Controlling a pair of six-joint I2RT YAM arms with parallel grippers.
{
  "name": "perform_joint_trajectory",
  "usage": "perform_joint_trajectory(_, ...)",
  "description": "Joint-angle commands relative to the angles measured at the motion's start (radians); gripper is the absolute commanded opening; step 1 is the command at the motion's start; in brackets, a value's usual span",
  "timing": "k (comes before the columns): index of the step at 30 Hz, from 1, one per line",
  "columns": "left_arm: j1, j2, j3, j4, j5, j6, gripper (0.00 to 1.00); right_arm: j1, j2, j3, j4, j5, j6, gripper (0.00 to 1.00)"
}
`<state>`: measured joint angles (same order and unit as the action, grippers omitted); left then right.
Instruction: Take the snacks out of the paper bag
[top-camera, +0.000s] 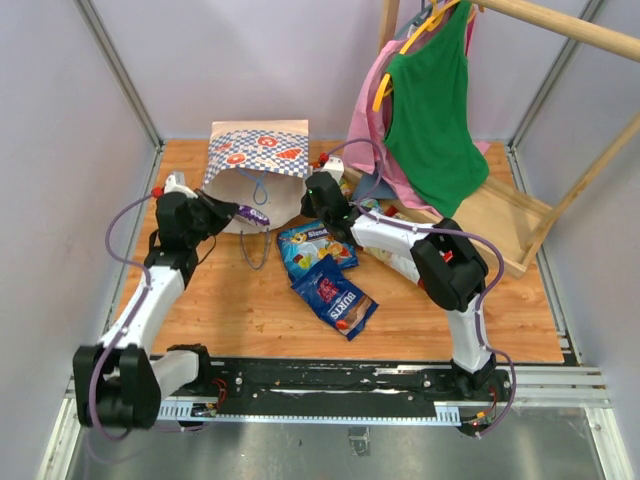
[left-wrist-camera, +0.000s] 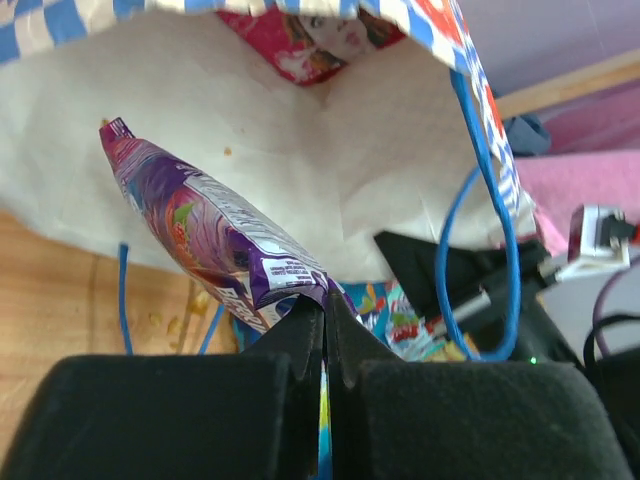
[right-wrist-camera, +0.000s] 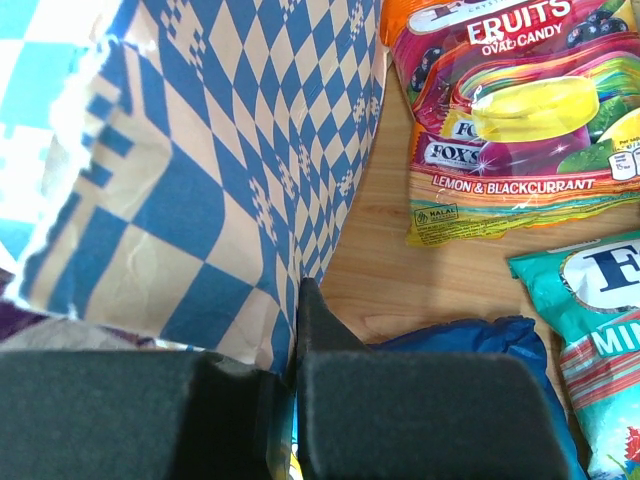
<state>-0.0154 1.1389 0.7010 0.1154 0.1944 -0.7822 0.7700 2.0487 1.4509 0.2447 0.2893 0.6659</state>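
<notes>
Left pincer nips purple packet near corner.

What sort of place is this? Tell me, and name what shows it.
Probably a robot lab test cell: plain panel walls box in a wooden table, a metal mounting rail edges it, and the paper bag and garment rack look staged.

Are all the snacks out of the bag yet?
Not yet. Done: a blue packet and an orange packet already lie on the table, outside the bag. In hand: the left hand is pinching a purple packet at the bag's mouth, while the right hand grips the bag's edge. Left: a pink packet sits deep inside.
</notes>
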Motion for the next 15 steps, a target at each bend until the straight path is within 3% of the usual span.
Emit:
perform_joint_trajectory(1,-0.006,-0.166,-0.071,-0.101,0.053,0.043,0.01,0.006,0.013,0.026,0.002,0.028,0.012,0.01)
perform_joint_trajectory(7,-0.006,-0.354,-0.139,-0.235,0.132,0.051,0.01,0.006,0.017,0.025,0.008,0.016,0.014,0.01)
perform_joint_trajectory(15,-0.006,-0.499,-0.313,-0.254,0.265,-0.041,0.01,0.006,0.017,0.017,0.017,0.004,0.015,0.01)
